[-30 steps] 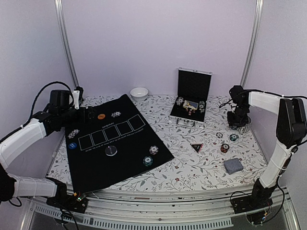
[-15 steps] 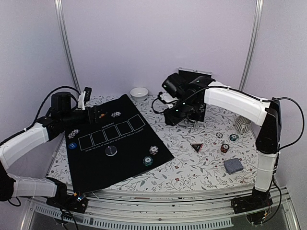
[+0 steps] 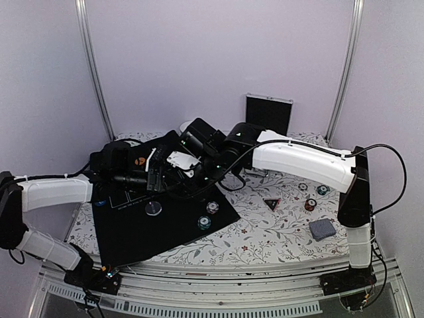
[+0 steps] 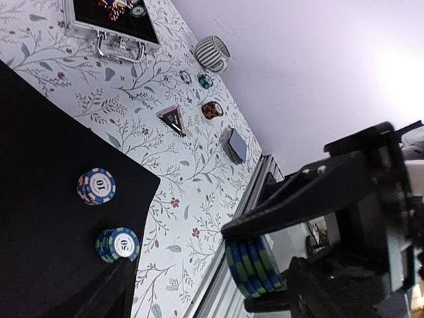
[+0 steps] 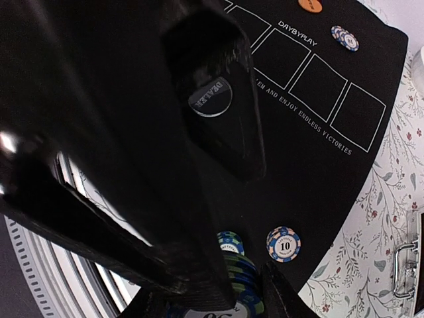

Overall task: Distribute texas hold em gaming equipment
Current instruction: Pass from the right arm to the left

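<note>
Stretches the left arm low over the black mat (image 3: pixel 132 232) from its left edge, white forearm near level, wrist turned, bringing the left gripper (image 3: pixel 159 177) above the mat's middle. Shows those jaws parted; cannot tell whether they grip. Swings the right arm far across from beyond the mat's right edge, upper link steep, long white forearm rising slightly leftward, wrist bending down over the mat's centre. Sets the right gripper (image 5: pixel 232 291) close against the left one, fingers clamped on a blue-green chip stack (image 5: pixel 233 281).

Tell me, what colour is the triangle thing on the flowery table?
The triangular marker is black with a red edge, clearest in the left wrist view.
</note>
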